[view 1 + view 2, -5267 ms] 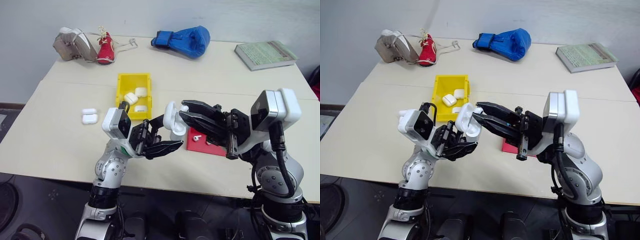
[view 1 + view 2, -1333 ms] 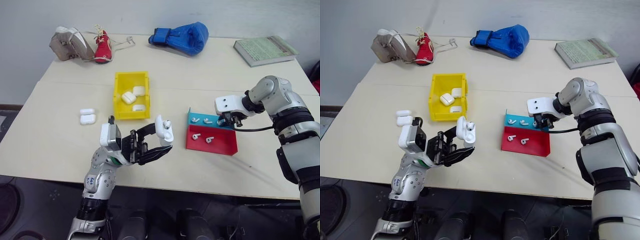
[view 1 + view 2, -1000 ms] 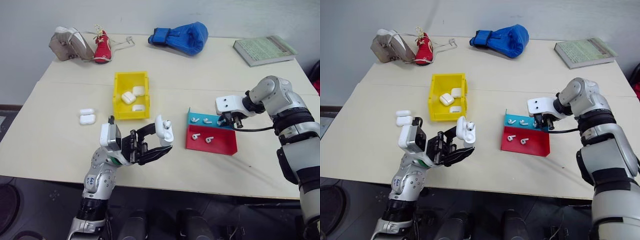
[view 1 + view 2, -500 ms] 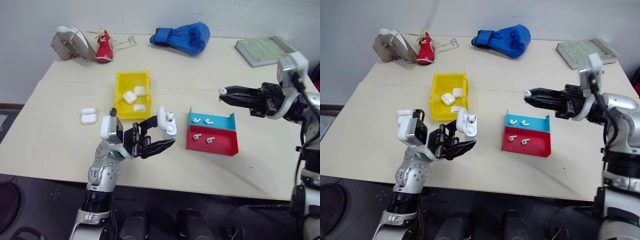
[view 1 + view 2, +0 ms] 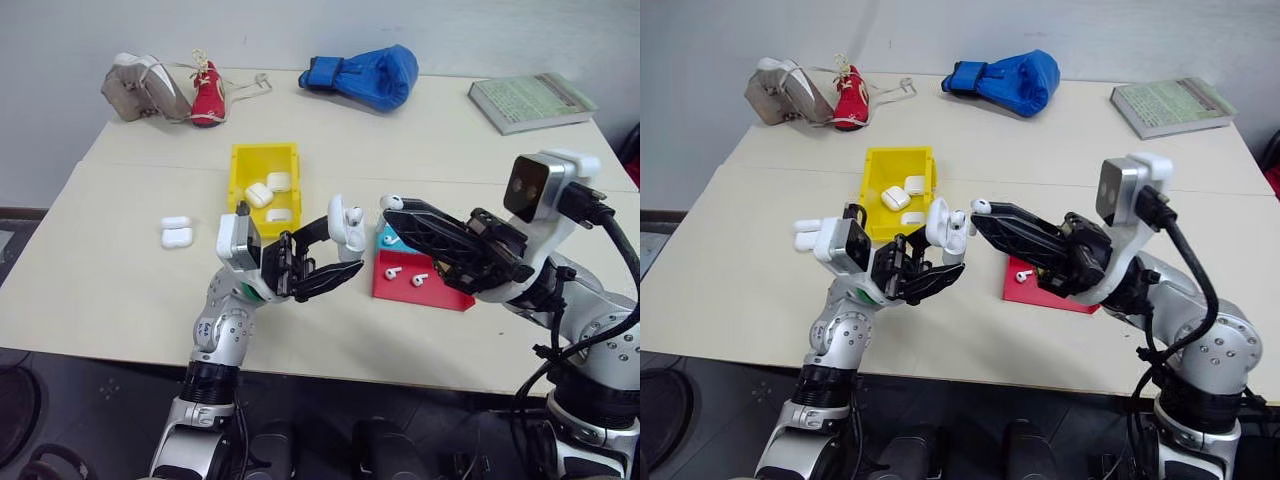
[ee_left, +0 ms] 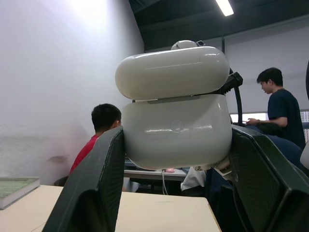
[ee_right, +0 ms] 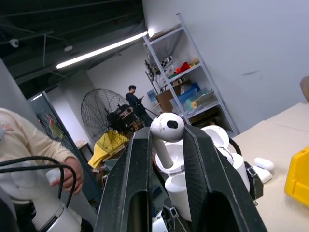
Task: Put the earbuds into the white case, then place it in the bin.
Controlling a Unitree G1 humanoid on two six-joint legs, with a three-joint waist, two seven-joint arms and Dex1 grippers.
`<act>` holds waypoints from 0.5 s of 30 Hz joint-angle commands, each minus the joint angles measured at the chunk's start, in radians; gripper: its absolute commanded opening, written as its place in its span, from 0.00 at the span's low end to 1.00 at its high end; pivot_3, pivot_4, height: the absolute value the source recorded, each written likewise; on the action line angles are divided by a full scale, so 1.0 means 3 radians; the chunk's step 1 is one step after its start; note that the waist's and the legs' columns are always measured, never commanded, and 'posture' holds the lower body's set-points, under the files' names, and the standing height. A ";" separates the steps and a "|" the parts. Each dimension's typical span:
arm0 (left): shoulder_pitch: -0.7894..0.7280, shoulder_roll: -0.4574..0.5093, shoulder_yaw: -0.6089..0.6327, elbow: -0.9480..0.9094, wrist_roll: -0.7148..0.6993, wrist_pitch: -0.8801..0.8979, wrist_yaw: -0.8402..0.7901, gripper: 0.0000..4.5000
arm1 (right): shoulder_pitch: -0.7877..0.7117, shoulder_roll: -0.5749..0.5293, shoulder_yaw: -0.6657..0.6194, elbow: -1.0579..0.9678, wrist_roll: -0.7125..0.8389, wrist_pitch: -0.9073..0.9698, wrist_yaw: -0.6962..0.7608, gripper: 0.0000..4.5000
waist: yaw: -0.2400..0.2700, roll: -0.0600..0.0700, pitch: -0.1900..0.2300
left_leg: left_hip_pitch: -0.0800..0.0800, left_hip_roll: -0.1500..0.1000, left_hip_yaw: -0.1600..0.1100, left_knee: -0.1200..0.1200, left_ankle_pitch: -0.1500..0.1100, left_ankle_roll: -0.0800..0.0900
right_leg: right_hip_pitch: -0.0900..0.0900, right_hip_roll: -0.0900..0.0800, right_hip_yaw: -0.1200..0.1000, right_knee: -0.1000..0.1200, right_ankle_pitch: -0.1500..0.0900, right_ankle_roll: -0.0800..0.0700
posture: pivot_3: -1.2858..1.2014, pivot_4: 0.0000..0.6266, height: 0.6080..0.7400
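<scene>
White case (image 5: 349,226) — earbud (image 5: 392,201) just beside

We see a blue boxing glove (image 5: 365,77), a book (image 5: 530,101) and small shoes (image 5: 165,90) along the table's (image 5: 120,290) far edge, with a red-and-blue tray (image 5: 430,290) nearer.

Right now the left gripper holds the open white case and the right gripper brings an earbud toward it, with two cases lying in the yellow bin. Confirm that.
One detail is off: the yellow bin holds three cases, not two, as the left eye view shows. The rest stands: the left gripper holds the open white case, and the right gripper brings an earbud toward it.
</scene>
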 commanded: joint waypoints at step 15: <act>-0.0063 -0.0096 -0.0007 0.0055 0.0087 -0.0147 -0.0130 0.61 | 0.0293 -0.0306 0.0420 -0.0198 -0.0546 -0.0369 0.0441 0.10 | 0.0004 0.0000 0.0000 | 0.0000 0.0000 0.0000 -0.0002 0.0000 0.0000 | 0.0000 0.0000 0.0000 -0.0002 0.0000 0.0000 | 0.52 0.24 1.00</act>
